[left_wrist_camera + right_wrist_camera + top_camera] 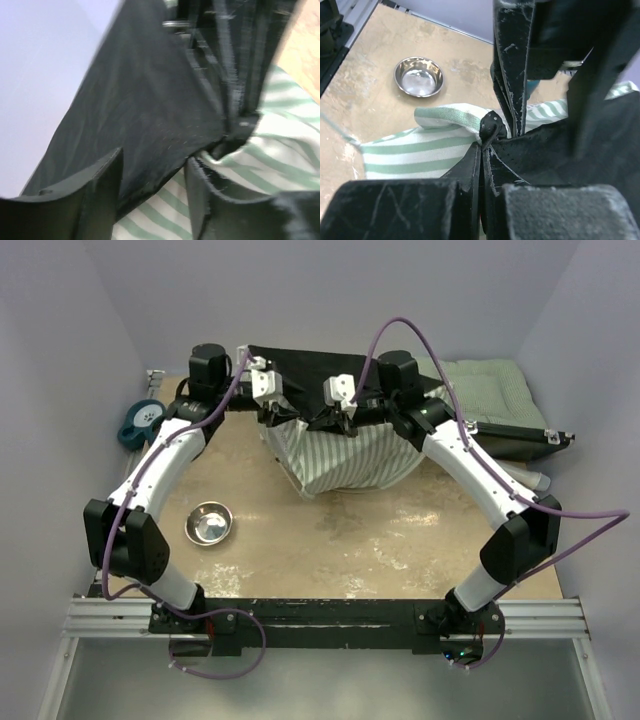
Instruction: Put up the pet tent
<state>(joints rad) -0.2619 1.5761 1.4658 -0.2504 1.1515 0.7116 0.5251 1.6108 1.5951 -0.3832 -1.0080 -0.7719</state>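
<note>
Pinched together right before the wrist lens, the right gripper [482, 150] clamps a black seam of the pale green-and-white striped fabric pet tent [345, 455]. That tent sits slumped at the far middle of the tan table [400, 540], its top edge running left to right between both arms. Beside it the left gripper [155, 167] stands parted, with black panel cloth lying loose across its gap. I'd judge it the one to close next.
</note>
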